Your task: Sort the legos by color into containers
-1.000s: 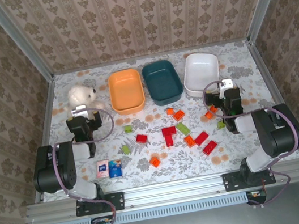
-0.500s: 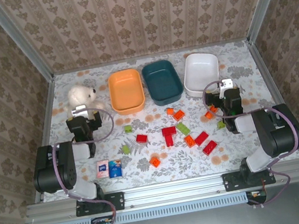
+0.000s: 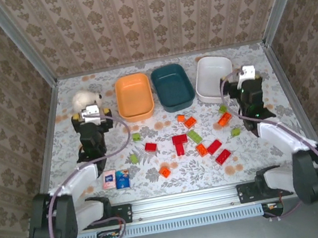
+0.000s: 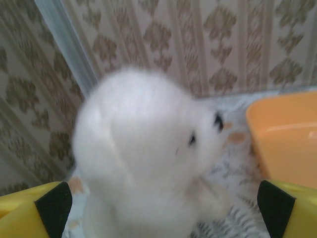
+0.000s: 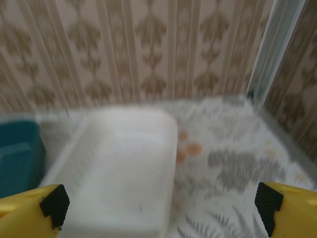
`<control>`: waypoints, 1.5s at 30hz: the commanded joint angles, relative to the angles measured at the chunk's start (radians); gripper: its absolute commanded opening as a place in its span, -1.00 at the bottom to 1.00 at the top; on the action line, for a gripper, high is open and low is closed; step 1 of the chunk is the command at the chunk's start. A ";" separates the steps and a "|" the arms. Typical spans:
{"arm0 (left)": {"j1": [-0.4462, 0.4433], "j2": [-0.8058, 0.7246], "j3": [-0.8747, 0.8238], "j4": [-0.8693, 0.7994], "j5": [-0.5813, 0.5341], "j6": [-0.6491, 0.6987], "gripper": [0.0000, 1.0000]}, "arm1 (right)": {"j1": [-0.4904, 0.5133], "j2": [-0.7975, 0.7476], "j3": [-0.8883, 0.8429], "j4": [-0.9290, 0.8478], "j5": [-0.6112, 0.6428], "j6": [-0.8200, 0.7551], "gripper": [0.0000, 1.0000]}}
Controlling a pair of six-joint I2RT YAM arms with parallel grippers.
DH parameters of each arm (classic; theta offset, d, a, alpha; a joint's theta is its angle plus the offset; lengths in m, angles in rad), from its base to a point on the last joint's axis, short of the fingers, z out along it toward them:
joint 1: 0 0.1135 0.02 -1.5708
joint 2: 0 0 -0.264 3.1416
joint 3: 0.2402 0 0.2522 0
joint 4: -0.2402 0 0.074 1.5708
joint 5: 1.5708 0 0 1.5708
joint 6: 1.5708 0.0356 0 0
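Since all the legos lie loose scattered in front of the three bowls, we judge sorting unstarted. Our left gripper and right gripper, either side of the teal bowl, gape empty. Next, we should lower one gripper onto a lego.

Left hand: stuffed bear directly ahead, close; left bowl ahead to its right. Right hand: right bowl just ahead-left. Middle bowl between those two. Legos scattered on bench between the hands, short of the bowls. Packet behind left hand.
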 commanded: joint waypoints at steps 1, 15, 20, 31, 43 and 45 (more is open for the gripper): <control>-0.061 -0.100 0.110 -0.149 -0.119 0.090 1.00 | 0.035 -0.096 0.262 -0.380 0.120 0.202 1.00; -0.042 -0.174 0.449 -1.090 0.272 -0.761 1.00 | 0.132 -0.059 0.504 -1.470 -0.053 0.779 0.78; -0.224 -0.163 0.442 -1.147 0.313 -0.718 1.00 | 0.122 -0.062 0.369 -1.601 -0.138 0.866 0.73; -0.410 -0.124 0.414 -1.078 0.386 -0.667 1.00 | -0.097 0.002 0.122 -1.267 -0.392 1.003 0.46; -0.465 -0.057 0.441 -1.053 0.368 -0.660 1.00 | -0.138 0.140 0.057 -1.059 -0.456 1.104 0.37; -0.470 -0.050 0.445 -1.053 0.367 -0.662 1.00 | -0.145 0.161 0.056 -1.041 -0.460 1.105 0.33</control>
